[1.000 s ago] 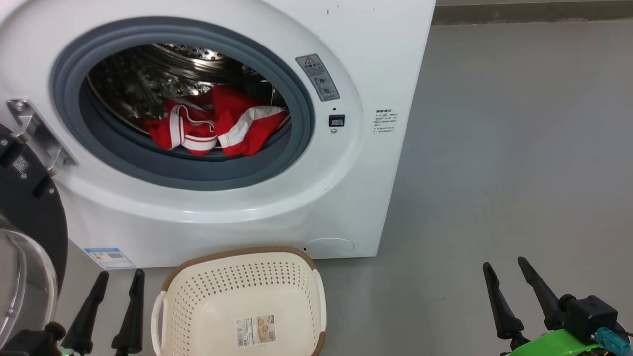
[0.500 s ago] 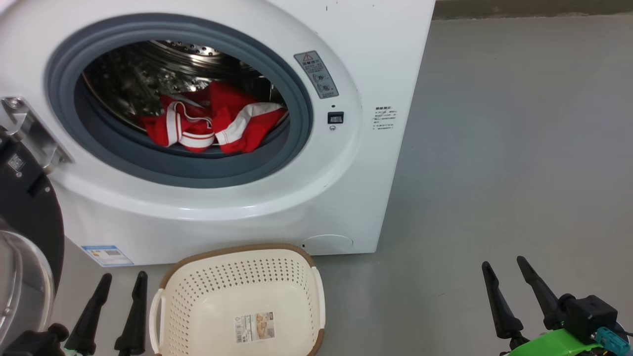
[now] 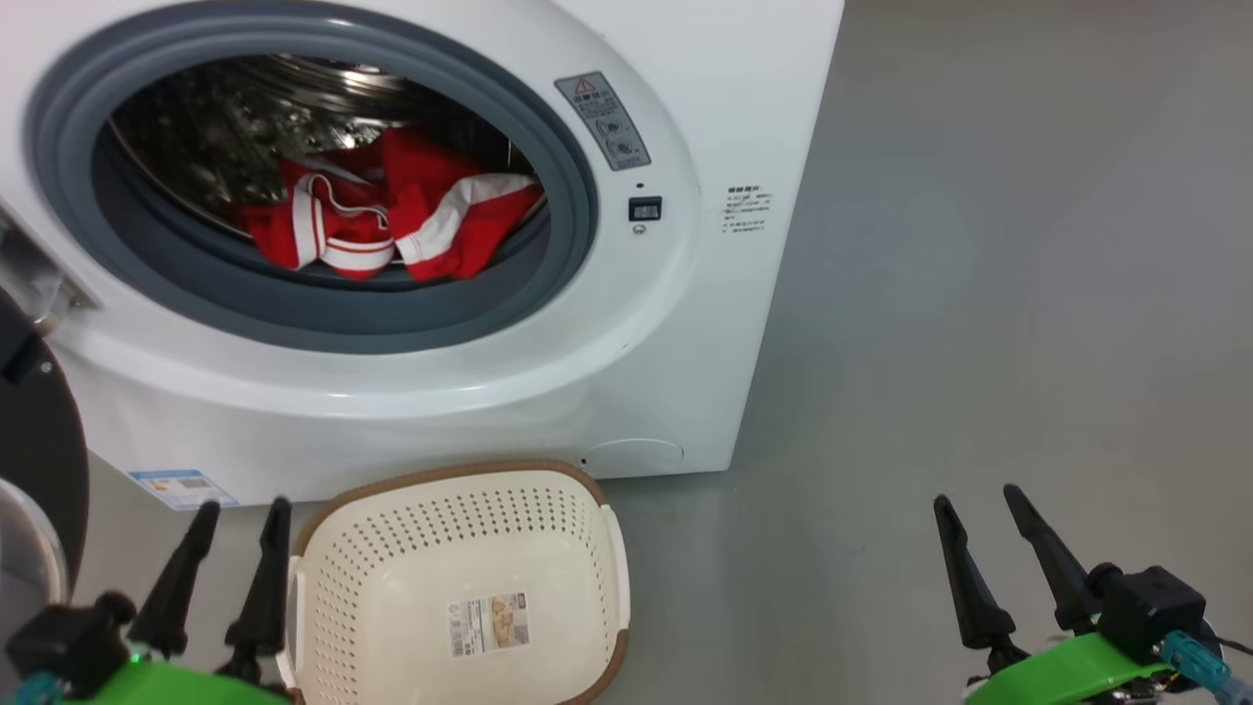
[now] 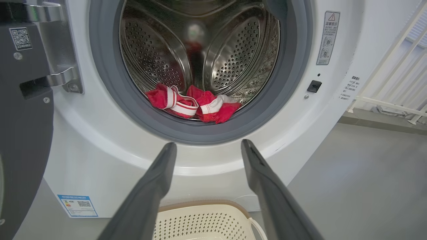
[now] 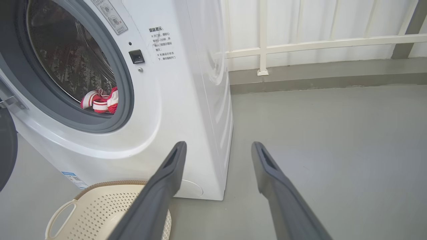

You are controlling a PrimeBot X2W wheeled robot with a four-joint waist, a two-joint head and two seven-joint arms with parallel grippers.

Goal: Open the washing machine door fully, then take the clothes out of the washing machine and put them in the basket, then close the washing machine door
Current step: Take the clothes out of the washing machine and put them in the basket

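The white washing machine [image 3: 685, 323] stands with its drum mouth uncovered. Its black-rimmed door [image 3: 39, 460] hangs swung out at the far left, on a metal hinge [image 4: 63, 73]. Red clothes [image 3: 382, 220] with white bands lie at the front of the steel drum, also seen as clothes [image 4: 193, 105] and clothes [image 5: 100, 100]. The cream basket [image 3: 607, 548] sits on the floor below the opening, with only a sticker inside. My left gripper [image 3: 240, 511] is open just left of the basket. My right gripper [image 3: 977, 497] is open over bare floor at the lower right. Neither holds anything.
Grey floor [image 3: 979, 294] stretches to the right of the machine. A white railing [image 5: 300, 43] and a low kerb run along the back behind the machine. The open door stands close beside my left arm.
The whole head view has shifted: the machine and basket sit further left and higher in the picture, so the camera moved. Both grippers stay open; the clothes lie as before.
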